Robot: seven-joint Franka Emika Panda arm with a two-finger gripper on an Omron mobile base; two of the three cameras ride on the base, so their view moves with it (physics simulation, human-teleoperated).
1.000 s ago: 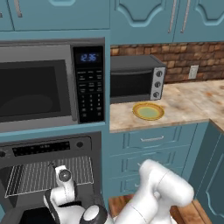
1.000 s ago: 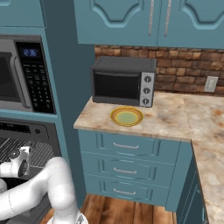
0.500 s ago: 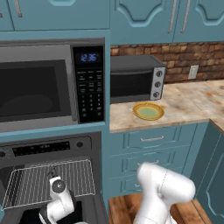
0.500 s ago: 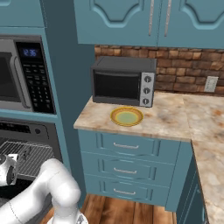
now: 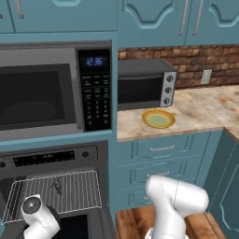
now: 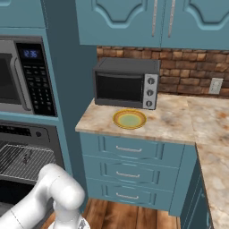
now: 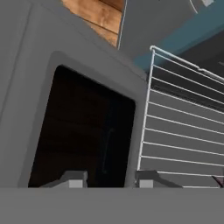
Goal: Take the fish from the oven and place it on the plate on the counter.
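Hand view: the gripper [image 7: 108, 178] is seen open with nothing between its tips, over the oven's [image 5: 56, 161] dropped door beside the wire rack [image 7: 183, 140]. A small dark thing, perhaps the fish [image 5: 57, 185], lies on the rack; the plate [image 5: 158, 118] is on the counter [image 5: 200, 109]

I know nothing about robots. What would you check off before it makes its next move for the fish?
1. Oven door dropped open: ok, the wire rack is exposed.
2. Fish located: cannot tell. A small dark shape lies on the rack, too small to identify.
3. Gripper holding something: not ok, nothing sits between its tips.
4. Gripper aimed at the rack: not ok, it faces the door's dark window, with the rack off to one side.
5. Plate ready on the counter: ok, nothing lies on it.
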